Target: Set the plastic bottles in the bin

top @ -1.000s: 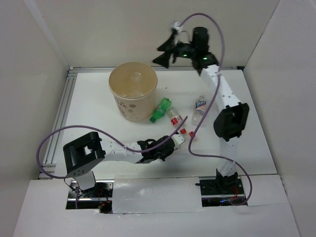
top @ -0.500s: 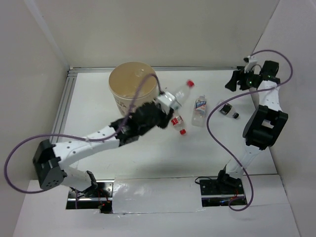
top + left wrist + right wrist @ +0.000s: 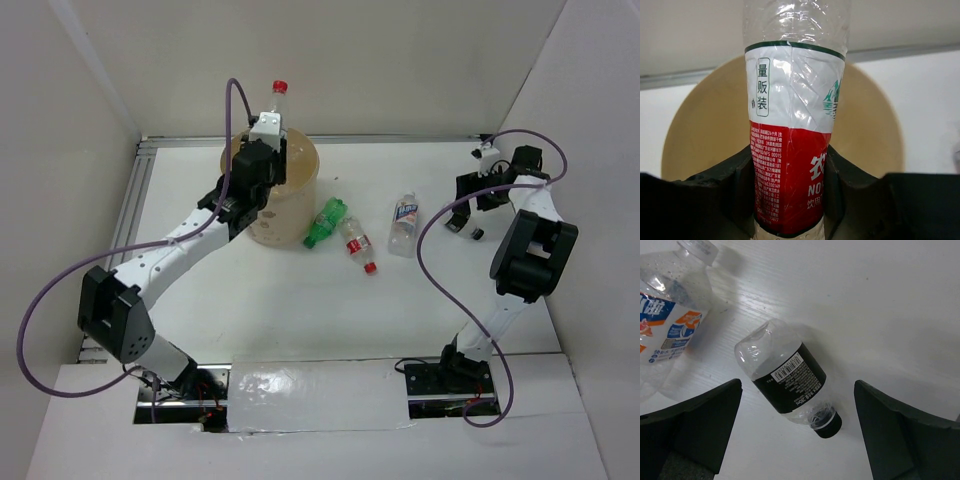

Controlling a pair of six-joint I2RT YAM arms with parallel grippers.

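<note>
Left gripper (image 3: 266,132) clasps a red-label bottle (image 3: 790,150) upright over the bin (image 3: 292,205) mouth; right gripper (image 3: 797,420), spread wide, hangs over a black-label bottle (image 3: 789,381) well right of the bin.

One bin (image 3: 275,226); maybe five plastic bottles: two red-capped (image 3: 277,104) (image 3: 357,243), one green (image 3: 325,222), one blue-labelled (image 3: 404,222), one black-labelled (image 3: 787,377).

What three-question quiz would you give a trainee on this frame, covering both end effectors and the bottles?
1. True or false: the left end effector is shut on a red-labelled bottle above the bin.
2. Which bottle lies below the open right end effector? A the green one; B the black-labelled bottle; C the white-blue one.
3. How many bottles lie on the table?
Key: 1 true; 2 B; 3 four.
</note>
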